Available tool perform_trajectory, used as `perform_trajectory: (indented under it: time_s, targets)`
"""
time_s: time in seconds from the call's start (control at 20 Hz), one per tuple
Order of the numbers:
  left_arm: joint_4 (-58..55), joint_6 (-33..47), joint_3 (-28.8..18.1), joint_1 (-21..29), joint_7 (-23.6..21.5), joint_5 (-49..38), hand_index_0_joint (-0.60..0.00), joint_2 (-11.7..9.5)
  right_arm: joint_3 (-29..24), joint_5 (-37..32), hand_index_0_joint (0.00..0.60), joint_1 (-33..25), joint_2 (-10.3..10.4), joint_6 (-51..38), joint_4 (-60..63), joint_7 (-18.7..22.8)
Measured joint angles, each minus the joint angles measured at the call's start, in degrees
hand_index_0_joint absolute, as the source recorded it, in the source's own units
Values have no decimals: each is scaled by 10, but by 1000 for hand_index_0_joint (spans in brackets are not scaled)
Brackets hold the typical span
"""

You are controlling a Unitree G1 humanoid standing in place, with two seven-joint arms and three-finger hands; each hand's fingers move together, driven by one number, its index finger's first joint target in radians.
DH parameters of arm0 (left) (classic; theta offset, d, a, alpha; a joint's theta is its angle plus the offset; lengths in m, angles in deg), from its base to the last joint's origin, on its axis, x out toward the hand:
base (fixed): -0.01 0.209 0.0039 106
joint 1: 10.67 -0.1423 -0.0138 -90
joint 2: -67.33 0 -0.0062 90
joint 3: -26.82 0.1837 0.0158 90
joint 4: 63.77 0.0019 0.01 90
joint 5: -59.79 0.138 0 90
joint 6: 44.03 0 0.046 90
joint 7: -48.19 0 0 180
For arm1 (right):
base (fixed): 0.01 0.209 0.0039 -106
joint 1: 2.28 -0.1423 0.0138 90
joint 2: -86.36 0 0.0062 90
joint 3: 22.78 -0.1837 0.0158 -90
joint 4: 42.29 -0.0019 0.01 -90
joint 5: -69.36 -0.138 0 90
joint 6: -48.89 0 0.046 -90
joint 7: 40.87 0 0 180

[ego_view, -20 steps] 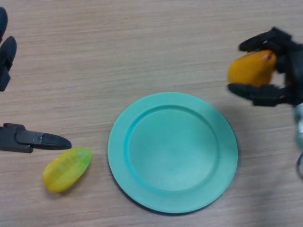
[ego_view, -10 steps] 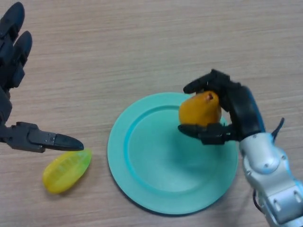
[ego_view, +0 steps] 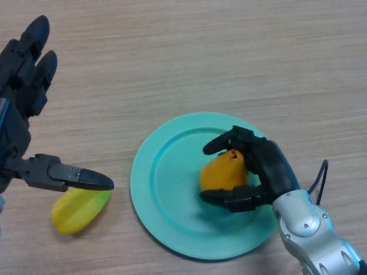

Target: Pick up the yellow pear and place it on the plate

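Right hand (ego_view: pixel 261 166) gripping yellow pear (ego_view: pixel 222 173) over teal plate (ego_view: pixel 166 223), left hand (ego_view: pixel 23 103) open

Right hand (ego_view: pixel 269 166) curled; left hand (ego_view: pixel 23 97) spread.

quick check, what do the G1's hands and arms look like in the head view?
Both hands are matte black with thick, blocky fingers ending in rounded, tapered tips. The left hand shows only black segments. The right hand joins a glossy silver-grey wrist with rounded housings, leading into a silver forearm at the lower right. No markings are visible.
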Motion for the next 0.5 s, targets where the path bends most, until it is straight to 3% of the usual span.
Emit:
perform_trajectory:
  time_s: [0.05, 0.1, 0.15, 0.4, 0.5]
  targets:
    - [0, 0, 0, -2, 0, 0, 0, 0, -1, 0, 151, 0, 0, 0, -4, -9]
    - [-2, 0, 0, -5, 0, 0, 0, 2, -3, 0, 51, -1, 0, 1, -7, -19]
    - [-12, -7, 0, -14, 1, 0, 0, 9, -5, -1, 0, -2, -1, 8, -20, -39]
    - [-16, -28, -1, -21, 19, 1, 0, 9, -19, -14, 0, -12, -1, 7, -38, -46]
    - [-15, -28, -1, -19, 19, 2, 0, 9, -38, -14, 0, -11, -1, 7, -97, -45]
